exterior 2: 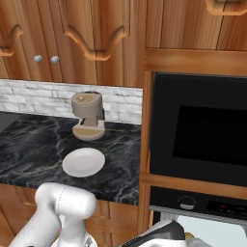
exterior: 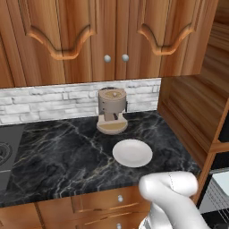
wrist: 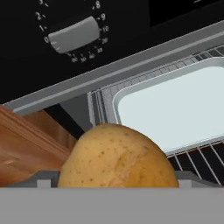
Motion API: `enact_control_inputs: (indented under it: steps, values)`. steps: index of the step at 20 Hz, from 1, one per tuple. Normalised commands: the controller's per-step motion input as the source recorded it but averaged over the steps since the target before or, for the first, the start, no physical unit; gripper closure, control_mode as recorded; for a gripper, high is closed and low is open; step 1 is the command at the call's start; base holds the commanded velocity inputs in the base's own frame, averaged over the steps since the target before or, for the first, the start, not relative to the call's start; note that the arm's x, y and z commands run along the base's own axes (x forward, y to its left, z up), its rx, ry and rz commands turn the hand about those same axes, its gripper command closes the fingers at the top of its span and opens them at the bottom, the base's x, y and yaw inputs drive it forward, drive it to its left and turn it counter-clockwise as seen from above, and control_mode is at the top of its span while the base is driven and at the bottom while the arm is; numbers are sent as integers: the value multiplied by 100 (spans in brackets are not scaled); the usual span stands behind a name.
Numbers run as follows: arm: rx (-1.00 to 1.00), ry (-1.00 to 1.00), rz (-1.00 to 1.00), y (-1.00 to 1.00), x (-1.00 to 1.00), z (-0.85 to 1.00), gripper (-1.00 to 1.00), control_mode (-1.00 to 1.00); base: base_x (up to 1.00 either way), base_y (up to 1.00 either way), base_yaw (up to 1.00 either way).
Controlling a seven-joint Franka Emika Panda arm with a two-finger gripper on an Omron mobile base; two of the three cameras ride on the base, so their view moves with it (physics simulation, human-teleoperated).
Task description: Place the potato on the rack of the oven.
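1. In the hand view, a golden-brown, speckled, roundish potato [wrist: 117,158] fills the lower centre of the frame, sitting right at the gripper [wrist: 117,181].
2. Grey finger parts [wrist: 43,179] show at the lower left and lower right, pressed against both sides of the potato, so the gripper is closed around it.
3. Behind the potato, in the right half of the hand view, lies a pale bluish-white tray with a raised grey rim [wrist: 175,109].
4. The tray rests on a rack of thin grey parallel metal wires [wrist: 199,159], whose bars show at the lower right and along the tray's upper edge.
5. Across the top of the hand view runs the black front of the built-in oven [wrist: 131,30], with a grey dial [wrist: 73,36] ringed by white numbers at the upper left.
6. Brown wood panelling [wrist: 26,144] fills the left edge of the hand view, beside the potato.
7. In the left base view, a round white plate [exterior: 132,153] lies at the centre on a black marble countertop [exterior: 62,156].
8. A tan coffee machine [exterior: 112,111] stands just behind the plate, against a pale grey brick wall.
9. In the right base view, the oven's black frame [exterior 2: 198,125] occupies the right half, set in brown wood.
10. The robot's white arm [exterior 2: 62,212] rises at the lower left of the right base view.
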Motion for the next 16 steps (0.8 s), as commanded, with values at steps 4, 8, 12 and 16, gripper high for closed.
enact_control_inputs:
  steps: [4, 8, 12, 16]
  values:
    - [0, 3, 2, -80, 42, -26, 100, -100, 0, 0, 0]
    - [0, 5, 0, -67, 33, -57, 100, -100, 0, 0, 0]
    - [0, 0, 0, -58, 21, -48, 100, -100, 0, 0, 0]
    - [0, 0, 0, -51, 21, -37, 100, -100, 0, 0, 0]
